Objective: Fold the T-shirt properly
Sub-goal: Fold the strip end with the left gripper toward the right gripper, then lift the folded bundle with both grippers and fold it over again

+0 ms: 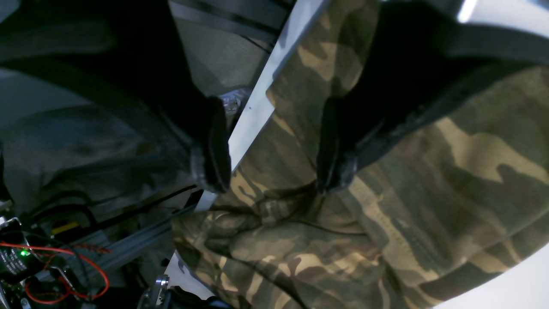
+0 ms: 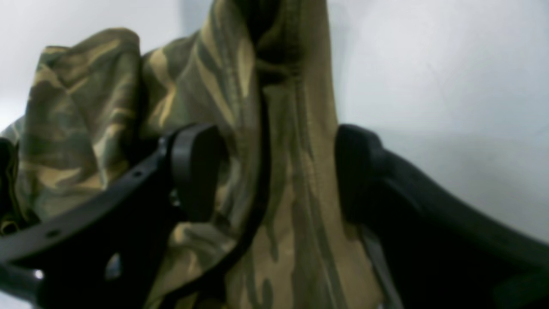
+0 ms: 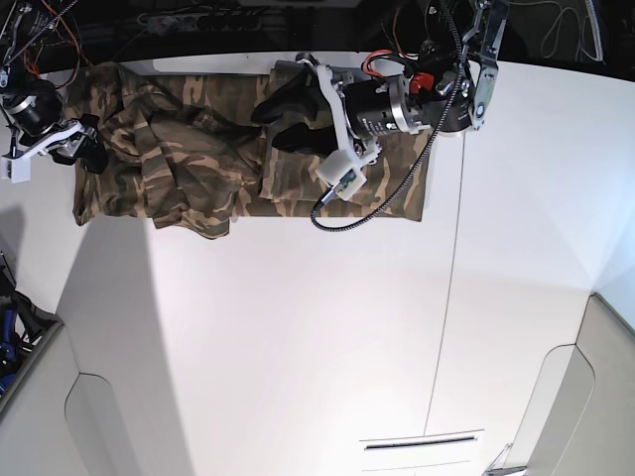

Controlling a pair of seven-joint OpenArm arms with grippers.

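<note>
The T-shirt (image 3: 198, 164) lies rumpled along the far edge of the white table (image 3: 298, 337), bunched on the base view's left and flatter under the arm on its right. It looks soft, light and limp, likely to sag and slide, so hems and sleeve corners seem the best holds. The right gripper (image 2: 274, 171) stands wide with a ridge of cloth between its jaws, not pinched. The left gripper (image 1: 270, 146) is also spread, hovering over fabric near the table edge. Red wires (image 1: 64, 266) and cables crowd beyond that edge.
</note>
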